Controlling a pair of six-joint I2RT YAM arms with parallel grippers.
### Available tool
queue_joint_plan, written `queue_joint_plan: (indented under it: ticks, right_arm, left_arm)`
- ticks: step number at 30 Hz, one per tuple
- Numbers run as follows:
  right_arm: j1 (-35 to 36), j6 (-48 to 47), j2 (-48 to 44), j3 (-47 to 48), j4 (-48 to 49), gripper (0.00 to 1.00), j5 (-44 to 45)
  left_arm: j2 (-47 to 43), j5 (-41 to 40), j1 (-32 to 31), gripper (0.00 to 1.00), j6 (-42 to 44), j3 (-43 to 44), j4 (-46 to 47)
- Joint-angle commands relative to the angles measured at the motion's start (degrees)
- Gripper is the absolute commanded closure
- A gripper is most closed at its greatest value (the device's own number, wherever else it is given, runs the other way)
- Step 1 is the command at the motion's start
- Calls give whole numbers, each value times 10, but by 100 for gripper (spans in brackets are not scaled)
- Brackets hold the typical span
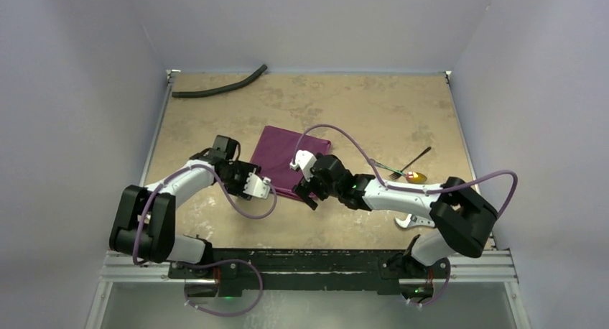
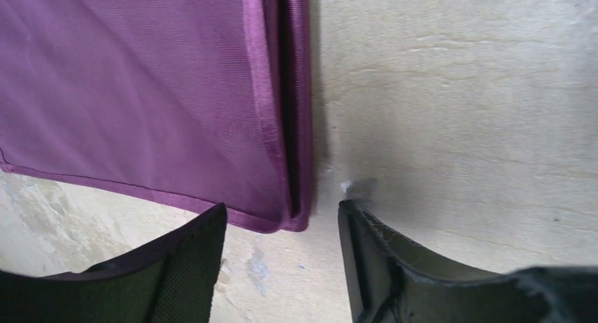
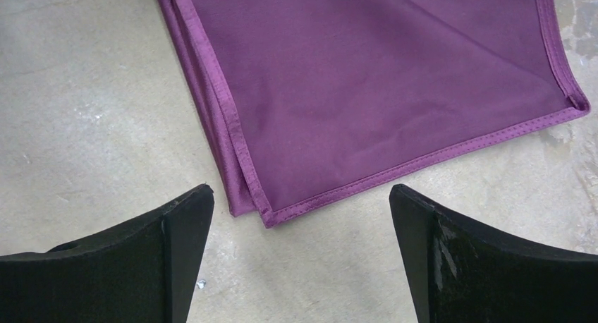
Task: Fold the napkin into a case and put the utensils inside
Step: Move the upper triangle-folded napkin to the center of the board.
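Observation:
The plum-purple napkin lies folded into a flat layered rectangle mid-table. It also shows in the left wrist view and the right wrist view. My left gripper is open and empty, its jaws just short of the napkin's near left corner. My right gripper is open and empty, just short of the near right corner. The silvery fork and the spoon with its gold bowl lie on the table to the right, behind my right arm.
A long black hose lies at the far left edge. The silver jaws of a tool show under my right arm. Grey walls close in the table on three sides.

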Motion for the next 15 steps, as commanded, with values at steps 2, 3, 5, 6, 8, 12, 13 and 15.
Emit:
queue_joint_plan:
  ticks: [2, 3, 5, 6, 8, 12, 13, 15]
  right_arm:
    - [12, -50, 20, 39, -37, 1, -14]
    - [13, -54, 22, 41, -39, 1, -18]
    - [13, -61, 24, 43, -42, 1, -33]
    - [13, -62, 27, 45, -41, 1, -42]
    - [15, -58, 35, 50, -41, 1, -51]
    - [23, -49, 44, 49, -27, 1, -51]
    - [26, -48, 46, 49, -26, 1, -51]
    - [33, -50, 54, 55, -28, 1, -51]
  left_arm:
    - [48, -10, -8, 48, -6, 21, 16]
    - [54, -12, -9, 51, -6, 23, 16]
    - [62, -14, -12, 66, -6, 26, 11]
    - [64, -13, -13, 75, -9, 27, 11]
    - [67, -11, -13, 90, -20, 29, 14]
    - [71, -16, -12, 100, -53, 34, 7]
    - [70, -20, -11, 100, -59, 35, 4]
    - [66, -19, -5, 100, -69, 39, -7]
